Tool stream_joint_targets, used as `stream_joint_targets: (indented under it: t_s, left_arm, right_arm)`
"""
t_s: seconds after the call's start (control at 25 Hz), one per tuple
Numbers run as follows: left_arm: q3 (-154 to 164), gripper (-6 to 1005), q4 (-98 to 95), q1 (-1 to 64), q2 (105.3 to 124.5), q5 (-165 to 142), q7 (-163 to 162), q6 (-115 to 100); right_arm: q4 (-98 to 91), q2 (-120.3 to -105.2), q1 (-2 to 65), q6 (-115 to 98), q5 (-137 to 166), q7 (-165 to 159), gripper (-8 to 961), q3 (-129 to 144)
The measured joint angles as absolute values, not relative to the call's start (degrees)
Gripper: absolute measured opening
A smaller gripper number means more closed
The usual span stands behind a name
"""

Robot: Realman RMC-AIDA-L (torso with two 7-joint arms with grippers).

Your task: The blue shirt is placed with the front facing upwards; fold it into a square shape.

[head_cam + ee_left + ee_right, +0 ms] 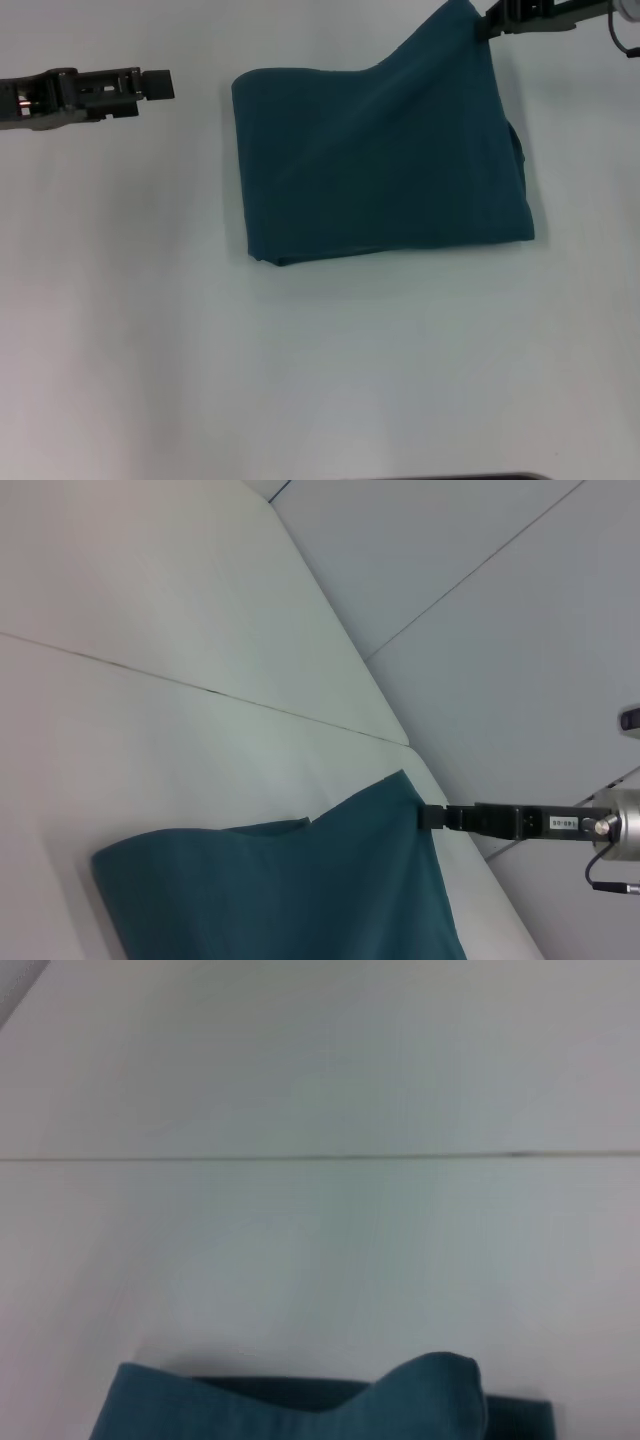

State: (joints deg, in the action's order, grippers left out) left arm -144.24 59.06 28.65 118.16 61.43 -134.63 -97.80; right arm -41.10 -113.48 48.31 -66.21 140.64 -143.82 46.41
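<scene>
The blue shirt [380, 170] lies folded into a rough rectangle on the white table, plain teal side up, no lettering showing. Its far right corner is pulled up into a peak. My right gripper [484, 25] is shut on that raised corner at the top right of the head view. The left wrist view shows the shirt [280, 890] with the right gripper [432, 817] pinching the corner's tip from the side. In the right wrist view the shirt's [300, 1410] lifted fold fills the lower edge. My left gripper [160, 85] hovers left of the shirt, apart from it.
The white table [300, 380] spreads all around the shirt. A thin seam [320, 1157] crosses the surface beyond the cloth. A dark edge [450, 477] shows at the bottom of the head view.
</scene>
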Motion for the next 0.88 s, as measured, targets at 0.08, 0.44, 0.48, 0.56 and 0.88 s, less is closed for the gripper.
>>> stream_joint_targets:
  t_s: [0.08,0.44,0.48,0.56,0.88]
  left_arm:
    - [-144.2,959,59.1,28.7,118.17,61.4,-134.7,-97.8]
    - [-144.8,959,59.1,28.7,118.26,61.4,-134.7,-97.7]
    - [-144.8,959,59.1,28.7,118.30,61.4,-134.7,-97.7]
    - [-144.8,959,59.1,28.6,118.39,61.4,-134.7,-97.7]
    - [-144.9,959,58.7,28.6,118.47,61.4,-134.7,-97.7]
  right_arm:
    - [-40.8,-113.55,48.5,-65.0,140.9,-143.8,2,47.4]
    - [-38.4,-113.62,48.7,-59.8,144.1,-144.2,1,49.5]
    - [-38.2,-113.71,48.8,-59.4,144.3,-144.2,1,49.5]
    - [-37.9,-113.88,48.8,-58.8,144.3,-144.1,17,49.7]
    - [-37.4,-113.86,48.5,-57.7,145.2,-144.9,80,51.0]
